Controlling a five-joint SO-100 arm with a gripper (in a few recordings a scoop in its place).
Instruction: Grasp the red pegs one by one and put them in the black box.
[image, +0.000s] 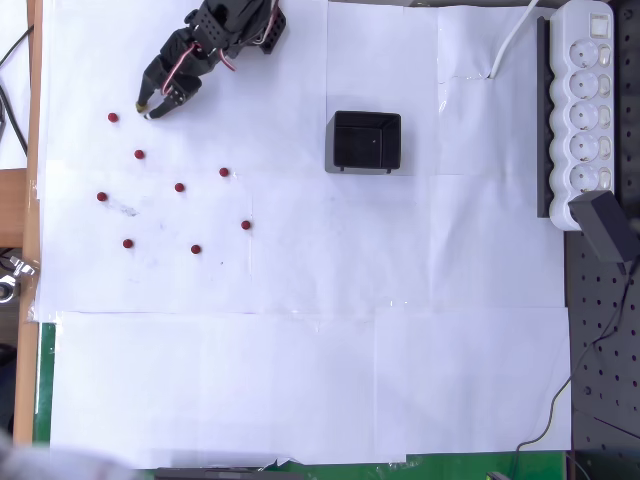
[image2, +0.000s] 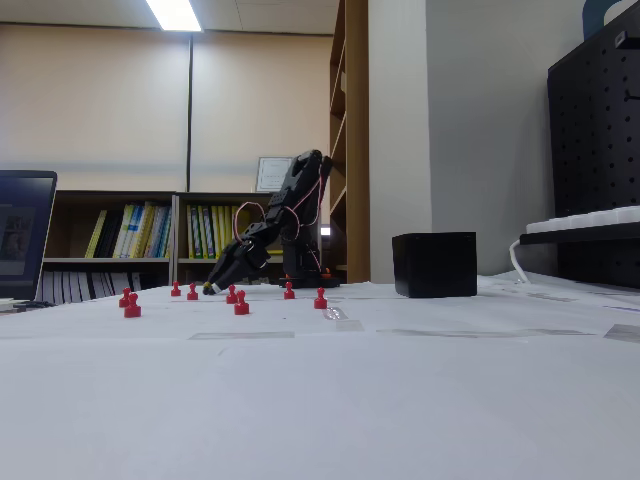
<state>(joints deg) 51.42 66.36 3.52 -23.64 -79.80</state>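
Hovering tool (image: 150, 107), fingertips low over desk (image: 300, 350) near far-left corner, grip state unclear, nothing visibly held. Eight red pegs (image: 179, 187) loose nearby; nearest peg (image: 113, 117) just left. Black box (image: 365, 141) well right.

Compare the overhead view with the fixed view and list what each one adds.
Overhead alone: the small square black plastic box is open-topped and empty, all eight tiny dark-red pegs lie spread left of it, and a long white power strip sits at right.

Fixed view alone: the pegs' upright knobbed shape, and bookshelves behind the table.

Both: the black arm's fingers lowered near the pegs, holding nothing visible; whether open or shut is unclear.
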